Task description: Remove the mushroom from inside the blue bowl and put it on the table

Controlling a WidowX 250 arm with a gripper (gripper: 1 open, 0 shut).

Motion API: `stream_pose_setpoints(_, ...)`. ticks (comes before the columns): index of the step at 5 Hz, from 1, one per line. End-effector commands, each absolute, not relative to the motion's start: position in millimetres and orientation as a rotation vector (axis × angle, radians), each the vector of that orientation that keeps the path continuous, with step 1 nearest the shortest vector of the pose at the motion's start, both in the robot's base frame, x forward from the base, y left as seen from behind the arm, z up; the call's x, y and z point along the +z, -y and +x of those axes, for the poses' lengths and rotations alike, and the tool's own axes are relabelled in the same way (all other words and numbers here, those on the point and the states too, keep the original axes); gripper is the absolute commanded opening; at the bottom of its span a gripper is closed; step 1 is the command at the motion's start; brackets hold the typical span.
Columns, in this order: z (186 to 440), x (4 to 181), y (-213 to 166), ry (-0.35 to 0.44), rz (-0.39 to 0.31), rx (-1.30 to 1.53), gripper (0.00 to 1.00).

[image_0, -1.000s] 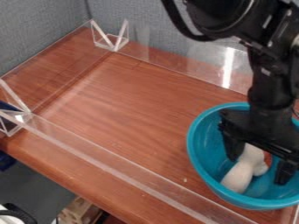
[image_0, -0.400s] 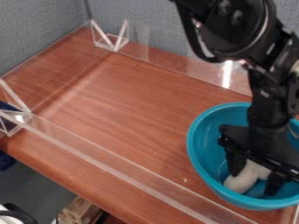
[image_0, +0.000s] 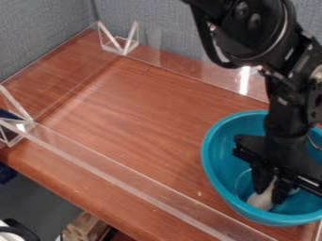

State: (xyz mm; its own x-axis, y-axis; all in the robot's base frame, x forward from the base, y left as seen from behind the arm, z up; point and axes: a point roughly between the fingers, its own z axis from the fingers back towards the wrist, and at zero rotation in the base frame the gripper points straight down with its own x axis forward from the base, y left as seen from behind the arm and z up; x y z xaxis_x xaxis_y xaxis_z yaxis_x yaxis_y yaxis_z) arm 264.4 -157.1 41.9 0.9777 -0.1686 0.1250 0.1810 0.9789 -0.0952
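Observation:
The large teal-blue bowl (image_0: 217,158) sits at the right front of the reddish wood table (image_0: 138,104). My black gripper (image_0: 270,190) reaches straight down into the bowl. Its fingers have closed in on the cream-white stem of the mushroom (image_0: 259,200), which rests near the bowl's bottom. Only a small white patch of the mushroom shows below the fingers; its cap is hidden behind them. The arm (image_0: 251,38) rises up and to the left from the bowl.
Low clear acrylic walls edge the table, the front one (image_0: 88,162) running along the near side. Clear triangular braces stand at the back corner (image_0: 120,38) and at the left end (image_0: 13,124). Bare wood stretches left of the bowl.
The gripper dropped lower into the bowl and its fingers went from wide apart to closed on the mushroom's stem, which now hides most of the white toy.

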Motion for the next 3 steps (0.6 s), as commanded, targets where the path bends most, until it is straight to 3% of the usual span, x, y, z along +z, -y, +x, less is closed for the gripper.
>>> stream_pose_setpoints(1, 269.9, 68.4, 158.6, 0.181, -0.120, -0.184, 0.00)
stream_pose_setpoints(2, 269.3, 84.1, 156.0, 0.205, -0.113, -0.183, 0.00)
stream_pose_setpoints(3, 269.5, 118.2, 148.6, 0.269, -0.102, -0.168, 0.00)
